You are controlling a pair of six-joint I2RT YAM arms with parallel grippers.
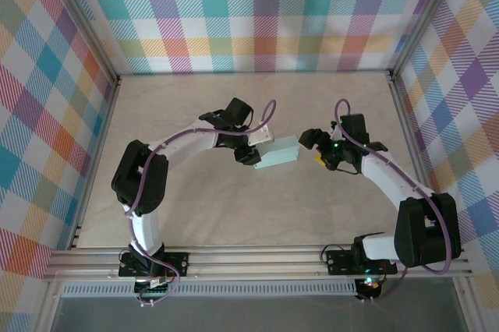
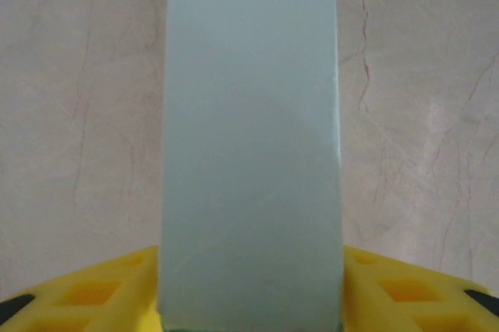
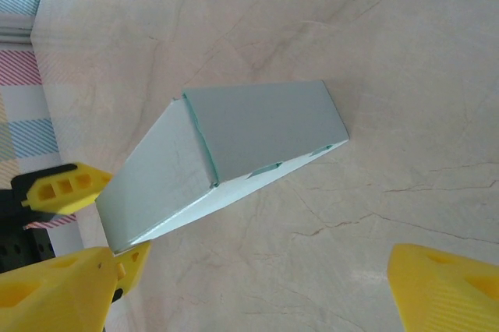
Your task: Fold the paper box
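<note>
Hidden: gripped end of the paper box (image 1: 277,154), tucked between the left gripper (image 1: 251,153) fingers.
Box: middle of the table (image 1: 234,215), long axis left-right, free end toward the right gripper (image 1: 313,149).
Left claw: clamped on box.
Right claw: spread, clear of box.

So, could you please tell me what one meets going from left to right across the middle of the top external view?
left gripper, shut on the box's left end → paper box → right gripper, open, facing the box's right end
</note>
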